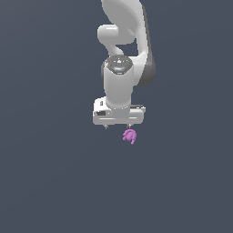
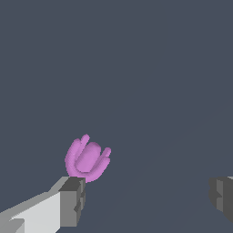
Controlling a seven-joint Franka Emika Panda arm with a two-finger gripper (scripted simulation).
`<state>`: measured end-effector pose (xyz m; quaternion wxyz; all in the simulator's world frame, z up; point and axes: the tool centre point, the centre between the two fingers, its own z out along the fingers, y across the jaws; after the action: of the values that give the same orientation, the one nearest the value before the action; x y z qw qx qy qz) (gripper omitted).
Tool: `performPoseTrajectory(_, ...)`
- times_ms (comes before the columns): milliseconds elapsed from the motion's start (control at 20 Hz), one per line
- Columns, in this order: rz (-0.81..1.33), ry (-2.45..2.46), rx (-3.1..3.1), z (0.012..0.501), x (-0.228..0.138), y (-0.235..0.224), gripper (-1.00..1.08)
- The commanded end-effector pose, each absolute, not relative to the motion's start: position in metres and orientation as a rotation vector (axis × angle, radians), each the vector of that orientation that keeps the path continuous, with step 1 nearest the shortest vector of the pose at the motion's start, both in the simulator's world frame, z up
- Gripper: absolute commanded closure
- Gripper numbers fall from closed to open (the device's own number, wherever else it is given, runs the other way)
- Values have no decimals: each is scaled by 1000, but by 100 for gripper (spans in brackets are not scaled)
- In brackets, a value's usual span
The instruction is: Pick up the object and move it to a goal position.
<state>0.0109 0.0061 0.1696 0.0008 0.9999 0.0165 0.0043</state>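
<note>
The object (image 1: 129, 135) is a small glossy magenta-purple lump with several curved prongs, lying on the dark grey floor. My white gripper (image 1: 118, 126) hangs over it with its jaws wide apart and nothing between them. In the exterior view the object sits just below the fingertip on that view's right. In the wrist view the object (image 2: 86, 159) lies right beside one grey fingertip (image 2: 73, 200), outside the gap between the fingers. The gripper (image 2: 148, 200) holds nothing. I cannot tell whether that fingertip touches the object.
A plain dark grey floor (image 1: 54, 182) lies all around. The white arm (image 1: 123, 41) rises behind the gripper in the exterior view.
</note>
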Motion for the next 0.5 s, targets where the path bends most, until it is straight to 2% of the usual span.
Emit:
performPoseTrajectory(0,14,48,3140,169,11,7,-92)
performPoseTrajectory(450,11,-74,3141,157,8,18,-92)
